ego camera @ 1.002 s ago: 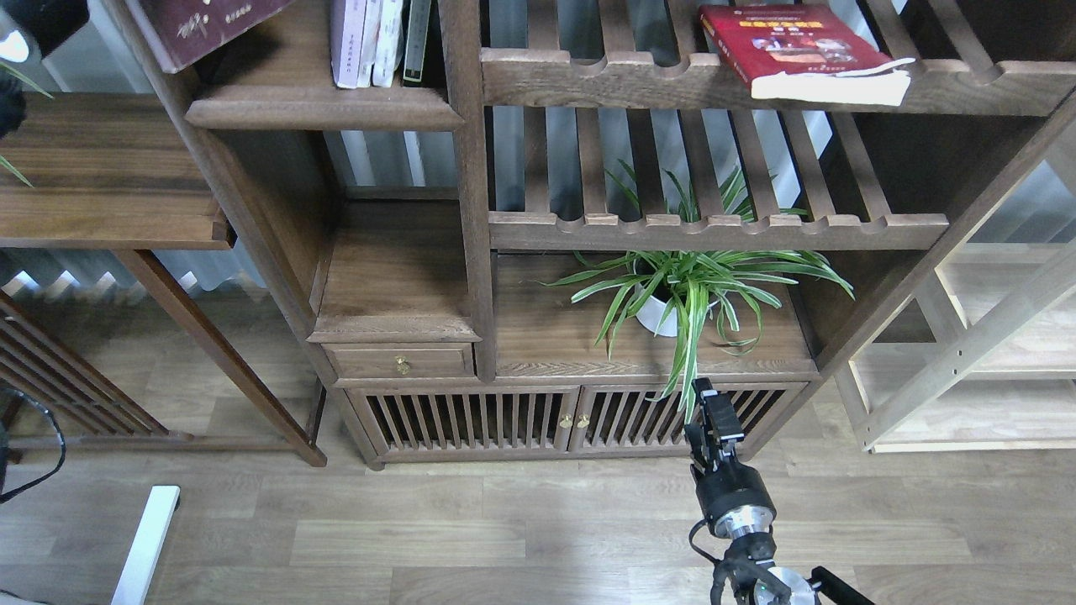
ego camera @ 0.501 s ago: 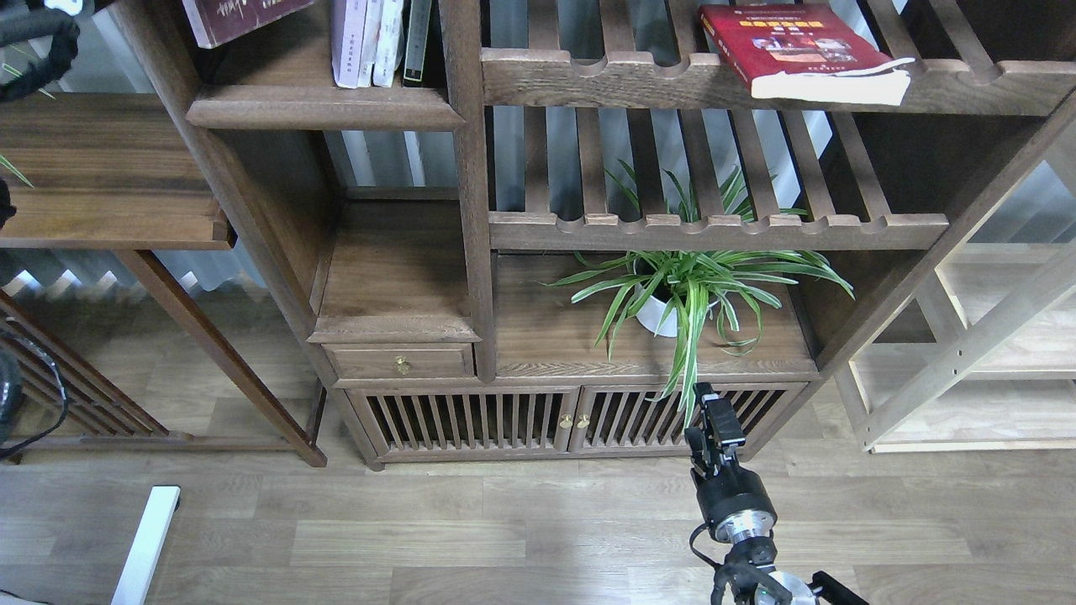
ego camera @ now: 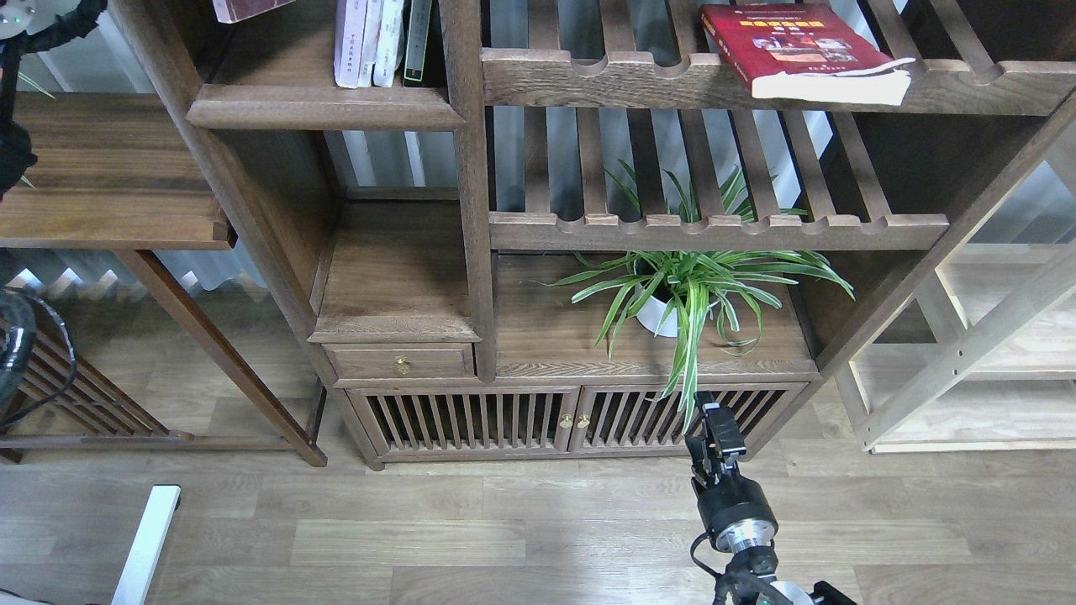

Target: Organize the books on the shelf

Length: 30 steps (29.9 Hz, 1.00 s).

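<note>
While the maroon book (ego camera: 244, 8) pokes in at the very top edge of the head view, tilted over the upper left shelf compartment (ego camera: 324, 105), only its lower corner shows, so I can't tell what's holding it. Some dark arm parts sit at the far left edge, but the left claw itself isn't in frame.

A pale lavender-white book (ego camera: 347, 42) stands upright in that same compartment, packed next to a couple of other thin spines against the right-hand post. The thick red book (ego camera: 799, 46) lies flat on the top slatted rack (ego camera: 672, 80), over to the right, with its white page edge facing forward and its long axis running back and to the left, away from the front rail.

My right claw (ego camera: 713, 428) hangs low, right in front of the cabinet doors (ego camera: 572, 420) and under the spider plant (ego camera: 681, 290). It's small and dark from this angle, so I can't tell how wide it's open; nothing seems to be in it.

Key relation, as I see it: the red book is well above the right claw and a bit to its right, with the plant and the lower rack in between. The right arm is the nearer one.
</note>
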{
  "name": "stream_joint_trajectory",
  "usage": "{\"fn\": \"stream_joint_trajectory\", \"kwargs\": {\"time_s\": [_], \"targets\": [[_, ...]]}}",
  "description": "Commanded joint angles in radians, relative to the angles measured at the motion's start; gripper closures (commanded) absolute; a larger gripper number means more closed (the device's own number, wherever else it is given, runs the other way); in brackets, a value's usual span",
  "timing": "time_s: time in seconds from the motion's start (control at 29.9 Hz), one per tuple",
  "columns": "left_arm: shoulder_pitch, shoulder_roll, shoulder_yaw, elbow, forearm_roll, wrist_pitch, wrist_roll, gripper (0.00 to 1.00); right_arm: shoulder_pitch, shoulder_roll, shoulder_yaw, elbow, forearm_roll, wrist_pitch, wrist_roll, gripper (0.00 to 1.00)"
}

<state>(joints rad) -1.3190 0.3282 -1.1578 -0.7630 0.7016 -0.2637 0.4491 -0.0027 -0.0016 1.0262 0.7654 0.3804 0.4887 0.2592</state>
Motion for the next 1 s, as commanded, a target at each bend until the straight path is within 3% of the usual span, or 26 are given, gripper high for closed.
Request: {"fn": "stream_joint_trajectory", "kwargs": {"time_s": [0.0, 0.3, 0.47, 0.53, 0.6, 0.7, 0.8, 0.97], "targets": [[-0.002, -0.003, 0.027, 0.002, -0.001, -0.002, -0.007, 0.95, -0.006, -0.006, 0.0, 0.003, 0.0, 0.0, 0.0, 0.01], [-0.002, -0.014, 0.059, 0.002, -0.001, -0.002, -0.01, 0.93, -0.031, -0.026, 0.002, 0.023, 0.003, 0.0, 0.0, 0.01], [0.003, -0.02, 0.084, -0.007, -0.002, -0.005, -0.015, 0.84, -0.037, -0.032, 0.002, 0.028, 0.003, 0.0, 0.0, 0.01], [0.004, -0.02, 0.087, -0.007, -0.002, -0.006, -0.016, 0.75, -0.037, -0.034, 0.003, 0.028, 0.003, 0.0, 0.0, 0.01], [0.006, -0.02, 0.092, -0.009, -0.002, -0.008, -0.018, 0.57, -0.037, -0.037, 0.015, 0.029, 0.003, 0.0, -0.001, 0.01], [0.006, -0.02, 0.096, -0.009, -0.002, -0.011, -0.021, 0.54, -0.037, -0.038, 0.021, 0.029, 0.003, 0.0, -0.001, 0.01], [0.007, -0.014, 0.099, -0.013, -0.002, -0.012, -0.026, 0.42, -0.037, -0.04, 0.023, 0.029, 0.005, 0.0, 0.0, 0.01], [0.011, -0.011, 0.096, -0.022, -0.002, -0.014, -0.029, 0.37, -0.043, -0.04, 0.031, 0.028, 0.008, 0.0, 0.0, 0.01]]}}
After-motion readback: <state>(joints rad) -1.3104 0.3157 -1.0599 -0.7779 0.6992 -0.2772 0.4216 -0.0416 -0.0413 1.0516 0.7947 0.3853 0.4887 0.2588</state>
